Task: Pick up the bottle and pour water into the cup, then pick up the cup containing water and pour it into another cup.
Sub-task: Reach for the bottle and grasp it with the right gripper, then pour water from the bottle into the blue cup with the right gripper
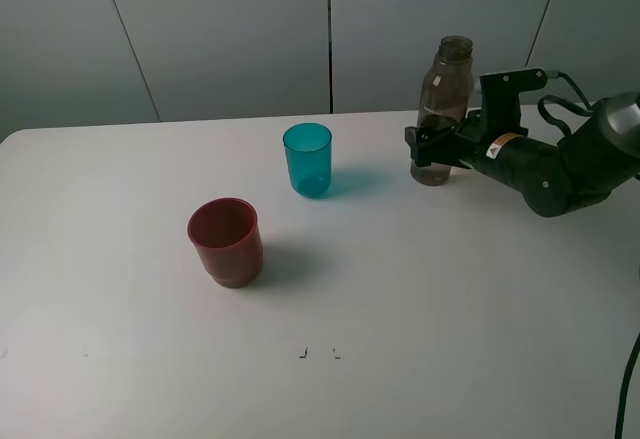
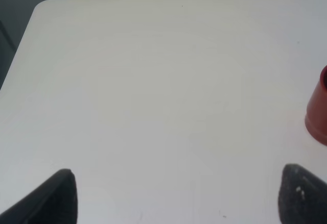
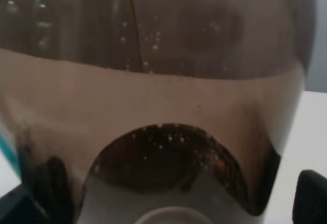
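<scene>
Right claw [image 1: 431, 155] spread wide, straddling lower part of bottle [image 1: 446, 89] standing on table [image 1: 450, 309], not clamped (gap beside one finger). Left claw [image 2: 176, 196] likewise spread, empty.

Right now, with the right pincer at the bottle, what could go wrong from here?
1. The right pincer straddles the bottle low, near its base. The tall bottle may tip as the pincer closes, or swing once lifted.
2. The bottle is uncapped and holds water, so a knock could spill it.
3. The cup is slim, so the pour could miss onto the table.
</scene>
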Robot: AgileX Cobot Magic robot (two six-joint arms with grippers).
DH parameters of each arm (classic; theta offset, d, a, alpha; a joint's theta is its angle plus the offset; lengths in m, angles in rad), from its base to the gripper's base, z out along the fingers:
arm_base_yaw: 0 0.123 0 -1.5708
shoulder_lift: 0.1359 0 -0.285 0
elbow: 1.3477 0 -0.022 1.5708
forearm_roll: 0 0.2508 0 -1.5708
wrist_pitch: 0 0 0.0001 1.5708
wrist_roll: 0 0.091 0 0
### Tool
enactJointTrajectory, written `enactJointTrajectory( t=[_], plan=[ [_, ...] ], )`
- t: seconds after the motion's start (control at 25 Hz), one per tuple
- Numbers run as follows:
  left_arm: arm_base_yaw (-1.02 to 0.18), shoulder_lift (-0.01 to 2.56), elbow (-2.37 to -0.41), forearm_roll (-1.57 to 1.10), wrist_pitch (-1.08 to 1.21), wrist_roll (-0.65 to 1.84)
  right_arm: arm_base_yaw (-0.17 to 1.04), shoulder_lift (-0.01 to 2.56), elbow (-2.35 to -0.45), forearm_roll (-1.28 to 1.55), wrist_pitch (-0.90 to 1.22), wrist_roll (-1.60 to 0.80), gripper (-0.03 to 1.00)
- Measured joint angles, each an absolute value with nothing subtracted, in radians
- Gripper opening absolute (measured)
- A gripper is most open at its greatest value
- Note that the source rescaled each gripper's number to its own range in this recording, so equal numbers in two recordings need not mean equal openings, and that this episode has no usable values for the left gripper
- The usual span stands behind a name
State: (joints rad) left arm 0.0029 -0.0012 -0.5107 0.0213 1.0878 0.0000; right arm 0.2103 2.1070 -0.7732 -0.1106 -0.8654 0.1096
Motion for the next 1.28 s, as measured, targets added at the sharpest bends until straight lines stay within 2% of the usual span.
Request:
enactJointTrajectory(
  t=[0.96, 1.0, 1.04, 1.08, 1.12, 1.16, 1.28],
  plan=[
    [0.003, -0.001, -0.511, 0.021, 1.088, 0.007, 0.21, 2.117, -0.844, -0.097, -0.856, 0.122, 1.0],
    [0.003, -0.001, -0.511, 0.021, 1.088, 0.007, 0.21, 2.117, -0.845, -0.093, -0.856, 0.122, 0.97],
    [0.003, -0.001, -0.511, 0.021, 1.088, 0.007, 0.21, 2.117, -0.845, -0.092, -0.856, 0.122, 0.81],
    [0.003, -0.001, -0.511, 0.021, 1.088, 0.007, 0.21, 2.117, -0.846, -0.092, -0.856, 0.122, 0.56],
    [0.003, -0.001, -0.511, 0.021, 1.088, 0.007, 0.21, 2.117, -0.846, -0.092, -0.856, 0.122, 0.19],
    [0.003, -0.001, -0.511, 0.021, 1.088, 0.007, 0.21, 2.117, -0.848, -0.092, -0.856, 0.122, 0.0],
    [0.003, -0.001, -0.511, 0.021, 1.088, 0.007, 0.21, 2.117, -0.851, -0.092, -0.846, 0.122, 0.03]
  ],
)
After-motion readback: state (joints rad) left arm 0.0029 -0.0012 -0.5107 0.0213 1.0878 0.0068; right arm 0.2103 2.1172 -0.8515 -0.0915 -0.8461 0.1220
